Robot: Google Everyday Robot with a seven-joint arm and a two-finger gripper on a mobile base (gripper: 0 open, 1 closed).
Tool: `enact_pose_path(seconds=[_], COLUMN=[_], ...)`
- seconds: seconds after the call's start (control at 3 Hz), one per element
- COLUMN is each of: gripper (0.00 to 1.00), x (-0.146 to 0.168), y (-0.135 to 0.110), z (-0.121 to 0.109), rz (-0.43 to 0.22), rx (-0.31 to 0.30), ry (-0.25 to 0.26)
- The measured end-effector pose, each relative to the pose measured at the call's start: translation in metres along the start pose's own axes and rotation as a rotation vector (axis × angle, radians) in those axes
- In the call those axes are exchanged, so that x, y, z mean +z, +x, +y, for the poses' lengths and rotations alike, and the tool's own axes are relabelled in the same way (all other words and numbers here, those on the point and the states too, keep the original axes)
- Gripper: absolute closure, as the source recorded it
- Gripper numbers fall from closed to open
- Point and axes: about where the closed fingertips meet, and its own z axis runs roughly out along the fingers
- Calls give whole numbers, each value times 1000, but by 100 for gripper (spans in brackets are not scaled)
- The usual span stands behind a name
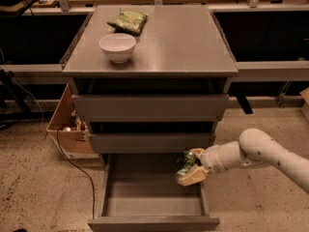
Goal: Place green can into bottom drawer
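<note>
Grey cabinet (149,57): standing mid-frame with three drawers; the two shallower ones are sitting pushed in.
Bottom drawer (145,192): standing pulled out toward 6 o'clock, its grey interior showing.
Green can (184,160): hanging over the drawer's interior at its 3 o'clock side, just below the middle drawer's front; whether it is touching the drawer's side wall cannot be told.
Gripper (189,172): reaching in from 3 o'clock, its fingers pinching the green can, a cream pad showing beneath the can.
White arm (263,151): stretching from the gripper toward 4 o'clock, out of the frame.
White bowl (117,46): sitting upright on the cabinet top, toward its 9 o'clock side.
Green snack bag (128,21): lying flat at 12 o'clock of the bowl, near but apart.
Cardboard box (65,124): sitting on the floor at 9 o'clock of the cabinet.
Black cable (77,170): trailing across the floor from the box toward 6 o'clock.
</note>
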Motion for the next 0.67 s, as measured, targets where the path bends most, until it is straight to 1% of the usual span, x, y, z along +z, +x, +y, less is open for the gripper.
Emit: enact_pose_path(seconds=[0.33, 0.67], gripper=[100, 100], x=[42, 93], y=[28, 58], z=[-10, -24], rz=[-58, -115], rx=[25, 46], ry=[13, 2])
